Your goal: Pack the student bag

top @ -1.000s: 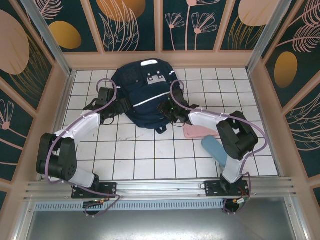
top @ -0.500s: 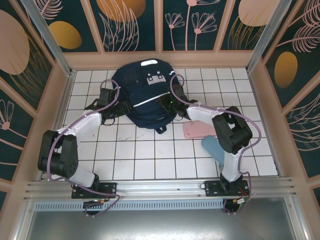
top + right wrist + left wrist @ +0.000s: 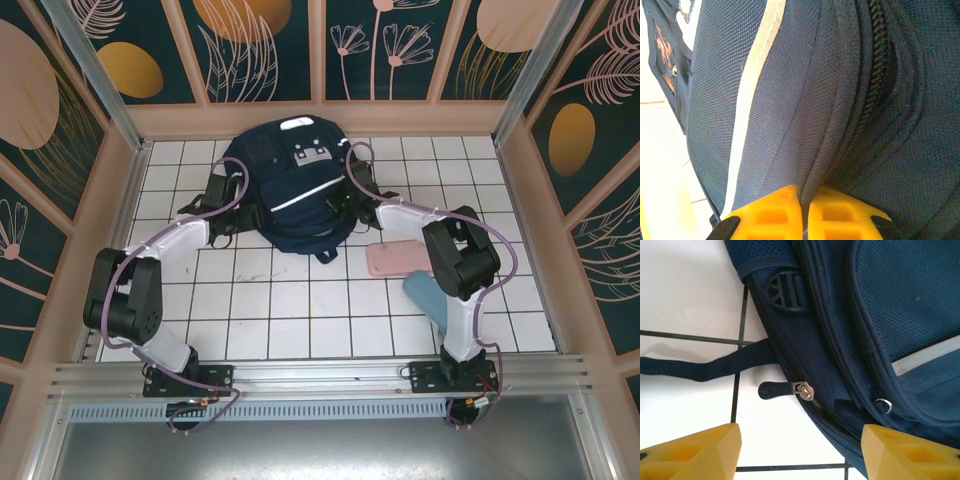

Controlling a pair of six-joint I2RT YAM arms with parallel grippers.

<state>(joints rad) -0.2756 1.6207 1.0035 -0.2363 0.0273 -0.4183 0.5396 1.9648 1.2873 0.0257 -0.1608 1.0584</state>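
Observation:
The student bag [image 3: 290,190], a dark navy backpack with white stripes, lies at the back middle of the tiled floor. My left gripper [image 3: 226,198] is at its left side. In the left wrist view this gripper [image 3: 800,456] is open, its yellow fingers [image 3: 690,452] straddling the bag's edge [image 3: 880,315] just below a black zipper pull [image 3: 772,389]. The zipper beside the pull gapes a little. My right gripper [image 3: 340,200] is at the bag's right side. In the right wrist view it [image 3: 804,207] is shut, pinching a fold of the bag's fabric [image 3: 790,100] next to a zipper [image 3: 875,65].
A pink flat case [image 3: 398,261] and a blue case [image 3: 425,296] lie on the tiles to the right, under the right arm. A loose strap [image 3: 700,366] and a buckle [image 3: 785,290] trail off the bag's left side. Patterned walls enclose the floor.
My right gripper has moved up against the bag's right side and shut on its fabric. My left gripper has moved closer to the bag's left edge and its jaws have narrowed.

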